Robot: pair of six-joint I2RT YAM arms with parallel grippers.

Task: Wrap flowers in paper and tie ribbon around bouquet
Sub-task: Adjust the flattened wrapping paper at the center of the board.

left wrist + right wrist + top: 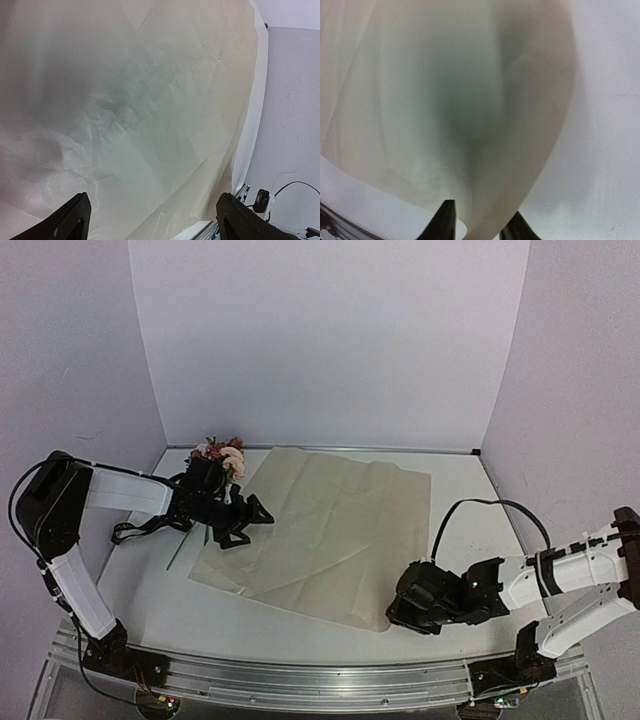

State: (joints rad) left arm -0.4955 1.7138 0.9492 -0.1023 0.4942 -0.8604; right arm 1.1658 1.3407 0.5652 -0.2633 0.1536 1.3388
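Far left of the overhead view: the left arm [125, 495] reaches in toward the middle, and the left gripper [248, 524] hangs right over the left edge of the paper [335, 530]. Its fingers are spread wide. The wrist view backs that up, with one black finger [70, 222] in the lower left corner and the other in the lower right. There's only crinkled sheet between them, and nothing is held.

Just behind that gripper, upper left of centre, there are the flowers [222, 452]: cream, pink and rust blooms bunched near the back wall [330, 340], beside the sheet's left edge rather than on it. A thin stem [186, 550] runs down and left from under the gripper, across the bare white table [140, 605].

On to the centre: the paper lies open and flat, one big tan sheet, creased and turned at an angle.

Now the lower right: the right gripper [400, 618] sits low at the sheet's near right corner. From its wrist camera, the two fingers [445, 222] stand a little apart at the bottom of the frame, with a curled-up fold of paper rising between them. Whether they actually pinch it, I cannot tell.
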